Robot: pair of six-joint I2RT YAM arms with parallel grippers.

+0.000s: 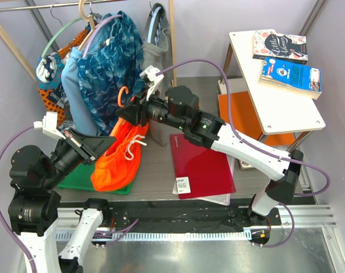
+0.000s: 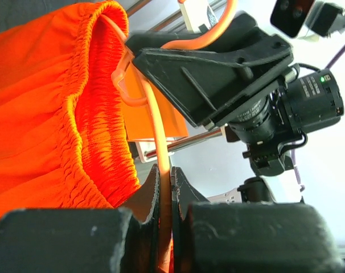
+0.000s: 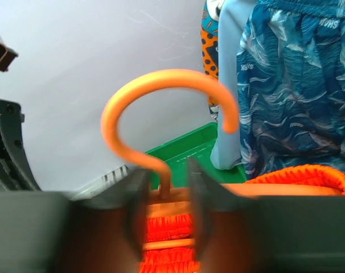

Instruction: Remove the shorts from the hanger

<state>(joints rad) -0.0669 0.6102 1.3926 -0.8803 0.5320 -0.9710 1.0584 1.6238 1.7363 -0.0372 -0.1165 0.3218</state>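
Observation:
The bright orange shorts (image 1: 116,162) hang from the thin orange hanger (image 1: 122,95) between my two arms, their gathered waistband (image 2: 98,108) draped over the frame. My left gripper (image 1: 110,145) (image 2: 165,170) is shut on a thin arm of the hanger (image 2: 160,148), just below the waistband. My right gripper (image 1: 128,111) (image 3: 165,170) straddles the hanger's neck below the hook (image 3: 161,85). Its fingers (image 3: 139,182) are blurred and still open, with a gap beside the neck. The white drawstring (image 1: 135,142) dangles in front.
A clothes rack behind holds blue patterned garments (image 1: 113,62) and grey shorts (image 1: 156,57). A green bin (image 1: 76,181) lies under the shorts and a red folder (image 1: 204,165) to their right. A white side table (image 1: 275,108) carries books at the back right.

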